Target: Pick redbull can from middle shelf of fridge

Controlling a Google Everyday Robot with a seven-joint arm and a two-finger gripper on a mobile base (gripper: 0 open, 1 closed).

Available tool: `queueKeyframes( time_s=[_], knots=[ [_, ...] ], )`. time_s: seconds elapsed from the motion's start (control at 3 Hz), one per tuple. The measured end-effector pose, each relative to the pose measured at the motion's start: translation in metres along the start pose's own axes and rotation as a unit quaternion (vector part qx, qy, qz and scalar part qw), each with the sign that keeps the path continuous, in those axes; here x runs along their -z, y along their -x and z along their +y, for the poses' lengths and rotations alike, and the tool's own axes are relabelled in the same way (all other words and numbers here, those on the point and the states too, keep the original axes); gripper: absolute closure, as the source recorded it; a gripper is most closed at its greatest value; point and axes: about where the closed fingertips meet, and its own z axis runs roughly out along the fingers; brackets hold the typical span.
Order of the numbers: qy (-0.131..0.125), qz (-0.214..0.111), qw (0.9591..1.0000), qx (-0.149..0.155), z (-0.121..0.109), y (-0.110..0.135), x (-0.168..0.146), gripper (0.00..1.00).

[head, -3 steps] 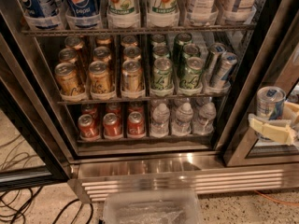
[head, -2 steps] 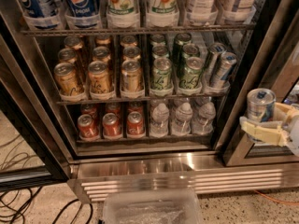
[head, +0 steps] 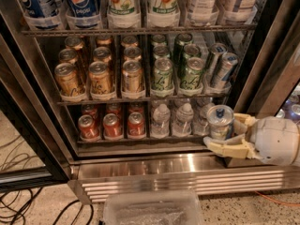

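Note:
My gripper (head: 222, 132) is at the lower right, in front of the fridge (head: 187, 179), level with the right end of its bottom rack. Its cream fingers (head: 229, 148) are shut on a redbull can (head: 220, 121), a slim can with a silver top, held upright. The middle shelf (head: 140, 99) is above and to the left of it. Two more slim blue-and-silver cans (head: 225, 68) stand tilted at that shelf's right end, beside green cans (head: 162, 74) and gold cans (head: 99, 76).
Large cans (head: 122, 3) fill the top rack. Red cans (head: 111, 124) and water bottles (head: 183, 118) fill the bottom rack. A dark door frame (head: 272, 55) stands right of the gripper. A clear plastic bin (head: 152, 210) and black cables (head: 18, 205) lie on the floor.
The gripper, holding the can, has moved left and down from beside the right door frame to in front of the bottom rack's right end.

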Motion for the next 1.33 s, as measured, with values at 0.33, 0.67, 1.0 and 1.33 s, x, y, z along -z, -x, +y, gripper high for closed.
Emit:
queueKeyframes(
  time_s=[0.33, 0.67, 1.0, 1.33],
  knots=[
    [0.042, -0.027, 0.9987, 0.004, 0.028, 0.004, -0.021, 1.0],
    [0.058, -0.051, 0.997, 0.005, 0.046, 0.008, -0.03, 1.0],
    [0.07, -0.068, 0.9952, 0.009, 0.058, 0.012, -0.035, 1.0],
    [0.085, -0.095, 0.9915, 0.025, 0.064, 0.027, -0.04, 1.0]
  ],
)
